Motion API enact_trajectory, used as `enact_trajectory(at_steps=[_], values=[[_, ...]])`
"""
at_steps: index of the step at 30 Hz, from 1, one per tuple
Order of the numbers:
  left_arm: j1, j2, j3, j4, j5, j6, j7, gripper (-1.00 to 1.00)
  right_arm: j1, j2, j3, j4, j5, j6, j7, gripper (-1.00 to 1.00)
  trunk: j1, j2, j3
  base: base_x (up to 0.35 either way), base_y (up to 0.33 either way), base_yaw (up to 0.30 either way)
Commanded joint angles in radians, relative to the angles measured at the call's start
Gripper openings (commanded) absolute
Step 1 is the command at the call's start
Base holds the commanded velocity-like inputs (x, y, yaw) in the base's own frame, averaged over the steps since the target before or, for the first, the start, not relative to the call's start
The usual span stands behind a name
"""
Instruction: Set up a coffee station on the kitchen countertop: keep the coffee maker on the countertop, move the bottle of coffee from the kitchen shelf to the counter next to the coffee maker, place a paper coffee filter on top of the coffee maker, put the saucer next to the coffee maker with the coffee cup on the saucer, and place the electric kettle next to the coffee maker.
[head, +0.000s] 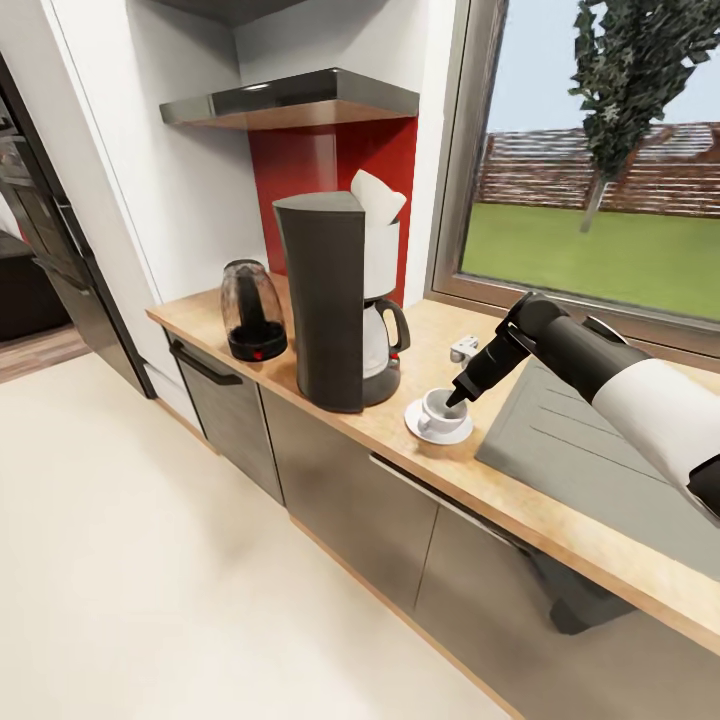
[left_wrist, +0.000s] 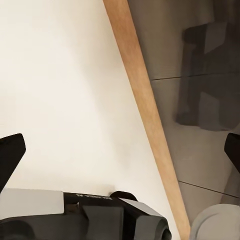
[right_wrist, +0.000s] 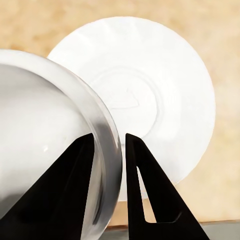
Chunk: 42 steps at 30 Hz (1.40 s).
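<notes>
The coffee maker (head: 325, 310) stands on the kitchen countertop (head: 520, 500) with a white paper coffee filter (head: 378, 200) in its top. To its left is the electric kettle (head: 252, 310). To its right lies the saucer (head: 425, 432) with the coffee cup (head: 435, 408) over it. My right gripper (head: 458, 398) is shut on the cup's rim. In the right wrist view its fingers (right_wrist: 145, 190) straddle the rim of the cup (right_wrist: 40, 135) above the saucer (right_wrist: 170, 90). My left gripper (left_wrist: 120, 150) is open, low by the cabinets. The bottle of coffee is out of view.
A grey sink drainboard (head: 570, 420) is set into the worktop right of the saucer, under my right arm. A dark shelf (head: 290, 100) hangs above the coffee maker, and a window runs behind. Cream floor (left_wrist: 60, 90) and grey cabinet fronts (left_wrist: 200, 150) lie below the left gripper.
</notes>
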Motion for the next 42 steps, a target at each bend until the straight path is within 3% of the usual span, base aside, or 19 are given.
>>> enact_trajectory(at_steps=[1,42], values=[[-0.001,0.0,0.008,0.0,-0.006,0.005,-0.004,1.0,-0.001,-0.001,0.003,-0.002,0.003,0.005,0.005,-1.0,0.0,-0.001,-0.001,0.0,0.0,0.0],[-0.001,0.0,0.008,0.0,-0.006,0.005,-0.004,1.0,-0.001,-0.001,0.003,-0.002,0.003,0.005,0.003,-1.0,0.008,-0.015,-0.007,0.015,0.0,0.0]])
